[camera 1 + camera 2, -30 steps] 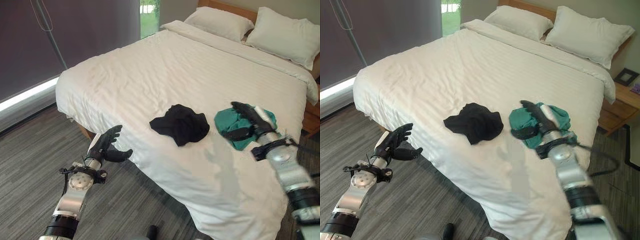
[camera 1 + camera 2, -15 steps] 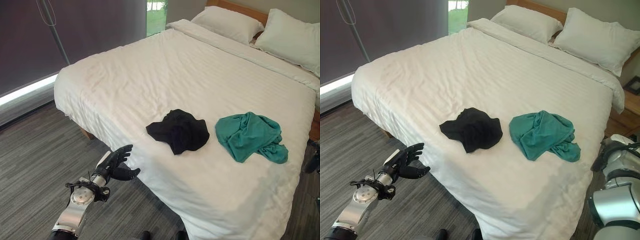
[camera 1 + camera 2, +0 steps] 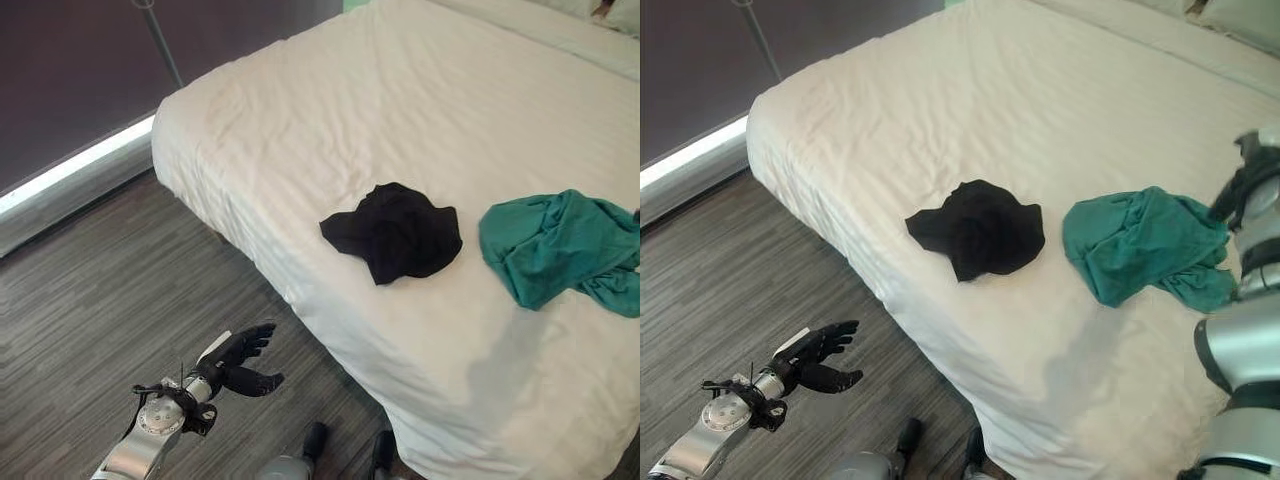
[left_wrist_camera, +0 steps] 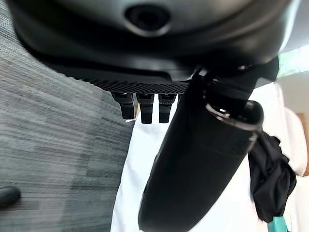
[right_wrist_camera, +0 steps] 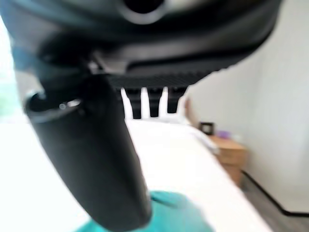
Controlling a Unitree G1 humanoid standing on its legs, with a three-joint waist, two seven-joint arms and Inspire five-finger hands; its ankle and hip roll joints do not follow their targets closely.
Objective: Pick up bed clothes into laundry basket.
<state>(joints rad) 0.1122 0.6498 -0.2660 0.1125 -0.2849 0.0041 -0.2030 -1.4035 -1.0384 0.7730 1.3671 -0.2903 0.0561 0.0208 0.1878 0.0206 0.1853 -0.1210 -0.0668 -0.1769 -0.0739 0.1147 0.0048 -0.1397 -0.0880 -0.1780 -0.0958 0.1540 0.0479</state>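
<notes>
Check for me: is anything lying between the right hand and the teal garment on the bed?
Nothing visible does. The right hand is open, with the teal garment just past it on the white bed. The black garment lies off to the side, out of that path.

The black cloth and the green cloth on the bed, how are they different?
The black cloth lies nearer the bed's side edge; the green cloth lies farther in, to its right. The black one is bunched into a compact heap; the green one spreads wider. Both are crumpled, and neither is held.
</notes>
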